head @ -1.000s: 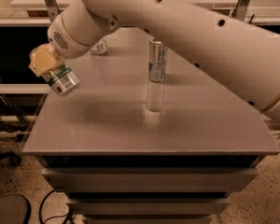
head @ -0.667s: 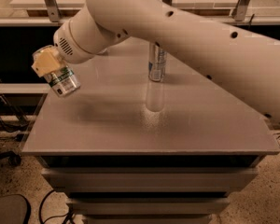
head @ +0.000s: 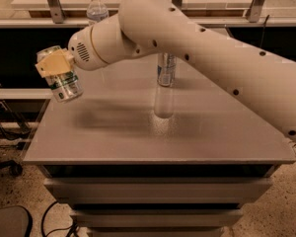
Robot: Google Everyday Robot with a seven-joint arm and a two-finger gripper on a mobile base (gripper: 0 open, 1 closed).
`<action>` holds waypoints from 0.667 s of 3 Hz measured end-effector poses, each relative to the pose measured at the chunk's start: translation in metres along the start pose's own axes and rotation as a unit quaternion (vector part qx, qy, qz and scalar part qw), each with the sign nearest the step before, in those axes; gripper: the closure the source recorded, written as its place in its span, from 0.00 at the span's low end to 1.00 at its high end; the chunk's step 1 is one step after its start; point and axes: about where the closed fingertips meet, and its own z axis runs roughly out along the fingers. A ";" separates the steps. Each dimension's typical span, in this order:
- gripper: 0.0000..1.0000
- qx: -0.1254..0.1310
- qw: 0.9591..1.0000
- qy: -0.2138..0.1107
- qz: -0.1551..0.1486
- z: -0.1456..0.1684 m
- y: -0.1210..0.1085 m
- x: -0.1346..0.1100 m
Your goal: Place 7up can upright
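Gripper [head: 55,65] has tilted the cylindrical 7up can [head: 65,85] straighter, over table [head: 56,132] edge

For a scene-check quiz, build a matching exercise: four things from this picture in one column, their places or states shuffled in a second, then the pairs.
1. 7up can
2. slim silver-blue can
3. plastic bottle
4. tool

A. upright on the table
B. at the back, lower part hidden behind the arm
C. shut on a can, at the table's left side
D. tilted, held off the table

Pairs: 1-D, 2-A, 3-B, 4-C.
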 end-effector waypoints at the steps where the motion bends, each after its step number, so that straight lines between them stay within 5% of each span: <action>1: 1.00 -0.041 0.999 -0.009 -0.012 0.002 0.001 0.000; 2: 1.00 -0.045 0.999 -0.008 -0.017 0.003 0.001 0.001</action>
